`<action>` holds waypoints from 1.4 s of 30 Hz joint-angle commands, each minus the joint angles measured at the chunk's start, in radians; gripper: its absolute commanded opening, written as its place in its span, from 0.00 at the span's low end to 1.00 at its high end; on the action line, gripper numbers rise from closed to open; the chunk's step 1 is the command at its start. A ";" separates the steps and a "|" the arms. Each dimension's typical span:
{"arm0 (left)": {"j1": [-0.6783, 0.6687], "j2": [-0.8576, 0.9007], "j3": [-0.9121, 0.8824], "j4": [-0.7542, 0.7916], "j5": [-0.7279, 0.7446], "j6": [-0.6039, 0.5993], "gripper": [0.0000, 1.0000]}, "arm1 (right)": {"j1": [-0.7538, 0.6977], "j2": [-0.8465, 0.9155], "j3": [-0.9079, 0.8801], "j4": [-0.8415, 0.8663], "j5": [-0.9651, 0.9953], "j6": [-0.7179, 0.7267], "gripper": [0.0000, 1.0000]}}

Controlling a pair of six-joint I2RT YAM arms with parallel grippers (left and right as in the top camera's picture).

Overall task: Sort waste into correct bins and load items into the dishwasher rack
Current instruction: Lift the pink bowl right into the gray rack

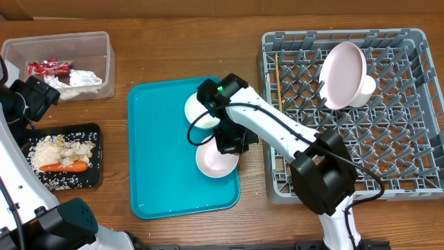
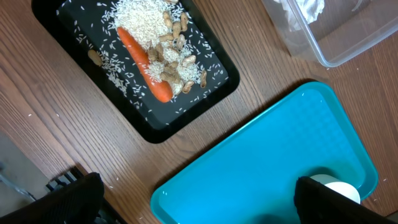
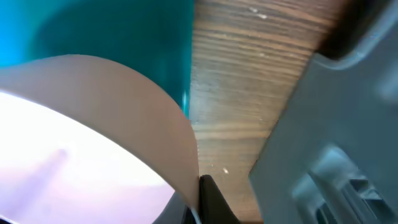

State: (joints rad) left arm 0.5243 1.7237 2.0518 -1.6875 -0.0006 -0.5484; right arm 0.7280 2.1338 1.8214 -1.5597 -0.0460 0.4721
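At the right edge of the teal tray — clamped with the right gripper on the rim of the pale pink bowl; loading step. Next: lift clear, carry right of the tray into the dishwasher rack. Left gripper wide, empty.

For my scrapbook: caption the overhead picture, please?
Right gripper shut on a pale pink round bowl on the teal plastic tray.

right arm: white links, black joints, green light | left arm: white links, black joints
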 commanded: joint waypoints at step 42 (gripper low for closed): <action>-0.001 0.005 -0.003 -0.002 -0.007 -0.009 1.00 | -0.586 -0.824 -0.518 -0.043 1.056 0.527 0.04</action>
State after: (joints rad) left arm 0.5243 1.7237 2.0518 -1.6875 -0.0006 -0.5484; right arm 0.1444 1.2911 1.3464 -1.6215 0.9077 0.9493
